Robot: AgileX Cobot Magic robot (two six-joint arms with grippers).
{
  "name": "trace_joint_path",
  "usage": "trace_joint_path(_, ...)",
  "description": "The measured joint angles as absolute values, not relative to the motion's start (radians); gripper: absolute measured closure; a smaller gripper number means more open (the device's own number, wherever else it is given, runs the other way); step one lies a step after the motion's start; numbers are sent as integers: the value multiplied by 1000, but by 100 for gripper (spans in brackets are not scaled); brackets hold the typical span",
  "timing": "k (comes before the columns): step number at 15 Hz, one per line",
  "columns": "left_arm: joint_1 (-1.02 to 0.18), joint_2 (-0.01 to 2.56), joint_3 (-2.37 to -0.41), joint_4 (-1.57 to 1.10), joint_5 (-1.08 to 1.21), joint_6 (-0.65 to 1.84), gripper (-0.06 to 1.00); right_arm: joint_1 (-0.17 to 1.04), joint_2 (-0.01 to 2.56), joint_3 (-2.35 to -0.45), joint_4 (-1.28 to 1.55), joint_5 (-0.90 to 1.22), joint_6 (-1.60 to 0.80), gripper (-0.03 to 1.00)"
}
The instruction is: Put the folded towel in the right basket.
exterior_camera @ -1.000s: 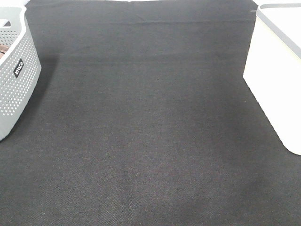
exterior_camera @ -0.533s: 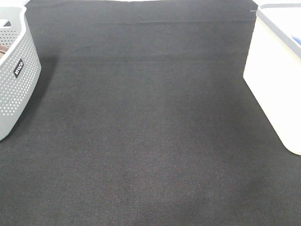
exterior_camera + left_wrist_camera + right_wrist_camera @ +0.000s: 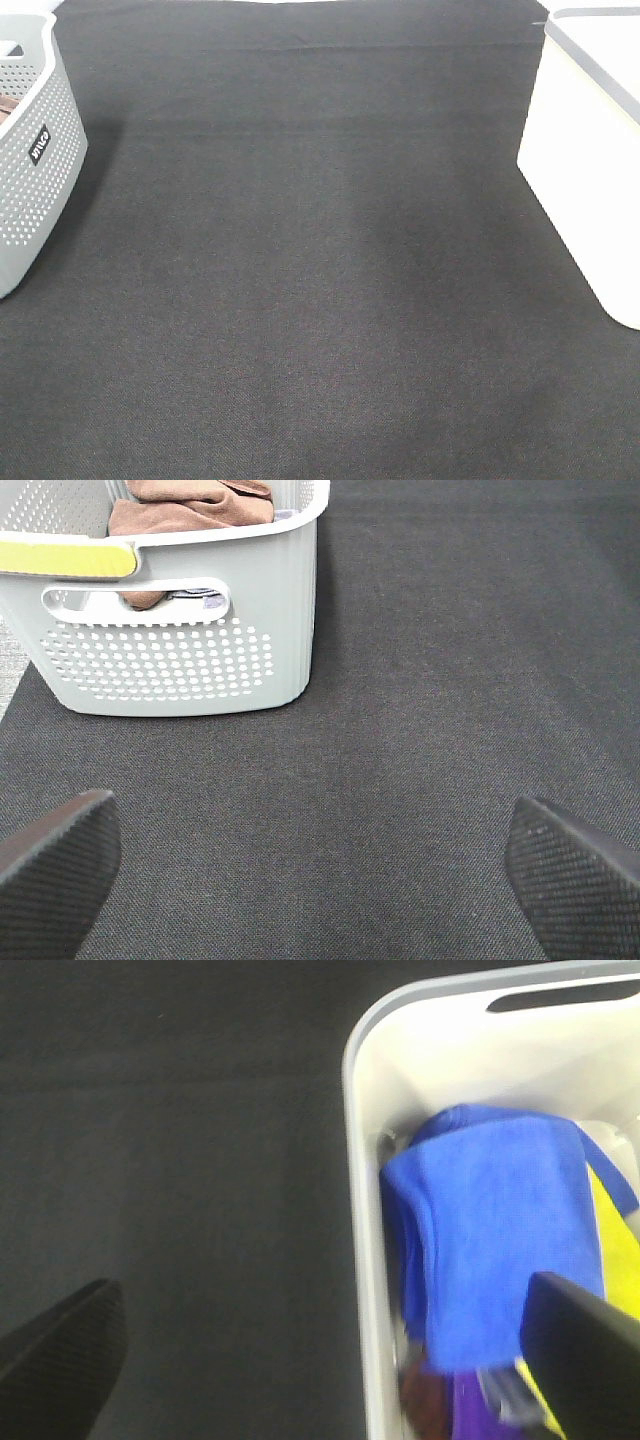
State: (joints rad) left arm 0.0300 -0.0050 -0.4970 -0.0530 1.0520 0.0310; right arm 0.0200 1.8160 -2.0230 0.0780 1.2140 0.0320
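Note:
The folded towel (image 3: 500,1250), blue with darker edges, lies inside the right basket (image 3: 358,1210) on top of yellow and purple cloths, seen in the right wrist view. My right gripper (image 3: 320,1370) is open and empty above the basket's near wall, one finger over the mat, the other over the basket's inside. The right basket (image 3: 580,170) also shows at the right edge of the exterior high view; its inside is out of sight there. My left gripper (image 3: 310,880) is open and empty over the black mat. Neither arm shows in the exterior high view.
A grey perforated basket (image 3: 35,180) with a black label stands at the left edge of the black mat (image 3: 310,280). In the left wrist view this grey basket (image 3: 180,650) holds brown cloths (image 3: 190,505).

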Motion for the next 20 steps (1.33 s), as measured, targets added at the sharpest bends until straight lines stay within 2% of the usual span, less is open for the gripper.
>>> trace_joint_path(3, 30, -5, -497, -53, 1052, 31, -4, 80, 1539, -1737, 66, 1209, 39, -1)
trace_joint_path(5, 30, -5, -497, -53, 1052, 31, -4, 85, 1255, -1433, 62, 1152, 44, -1)
trace_joint_path(9, 30, -5, -497, -53, 1052, 31, -4, 85, 843, -1047, 51, 1082, 44, -1)
trace_joint_path(17, 30, -5, -497, -52, 1052, 31, -4, 85, 146, -611, 22, 1078, 41, -1)
trace_joint_path(20, 30, -5, -497, -52, 1052, 31, -4, 85, 6, -522, 20, 1078, 41, -1)
